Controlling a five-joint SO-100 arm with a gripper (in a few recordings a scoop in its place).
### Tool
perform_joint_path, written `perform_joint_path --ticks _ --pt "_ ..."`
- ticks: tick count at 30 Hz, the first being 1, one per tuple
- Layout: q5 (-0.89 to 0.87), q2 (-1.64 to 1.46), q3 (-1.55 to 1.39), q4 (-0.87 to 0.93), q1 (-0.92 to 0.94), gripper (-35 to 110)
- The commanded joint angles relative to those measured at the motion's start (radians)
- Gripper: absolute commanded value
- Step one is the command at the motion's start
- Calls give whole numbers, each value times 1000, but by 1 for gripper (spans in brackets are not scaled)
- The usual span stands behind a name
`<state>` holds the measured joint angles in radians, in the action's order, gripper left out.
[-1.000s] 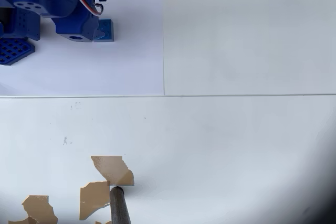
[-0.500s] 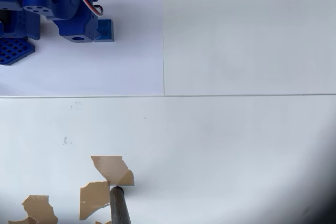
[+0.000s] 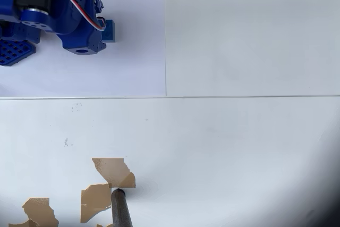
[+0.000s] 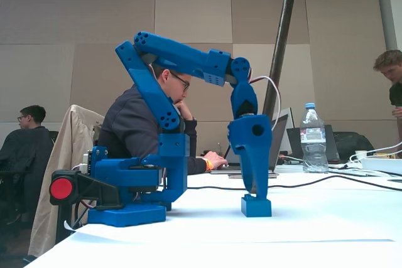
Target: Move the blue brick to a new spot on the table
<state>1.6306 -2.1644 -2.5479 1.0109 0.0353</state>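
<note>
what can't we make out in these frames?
- Blue brick, overhead view: mostly hidden under the gripper; the studs can't be seen.
- Gripper, fixed view: side-on, so jaw opening and any grip on the brick can't be told.
- Arm base, overhead view: cut off by the left and top edges.
- Table, overhead view: lower right corner darkened, surface unreadable.

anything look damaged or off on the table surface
Yes: in the overhead view the table has brown chipped patches near the bottom left where the white coating is gone. A dark rod ends beside one patch. Nothing is spilled.
</note>
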Motion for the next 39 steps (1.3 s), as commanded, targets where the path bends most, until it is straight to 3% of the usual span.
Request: perform_joint_path --ticks 1,5,11,18,27,39 --pt "-8 29 -11 -55 -5 31" --pt "-32 57 -26 -72 -28 27" --pt "-63 92 -21 -95 -40 4" --pt "-112 48 181 110 31 2" --pt "-94 152 465 215 324 2" --pt "-31 233 485 222 822 2"
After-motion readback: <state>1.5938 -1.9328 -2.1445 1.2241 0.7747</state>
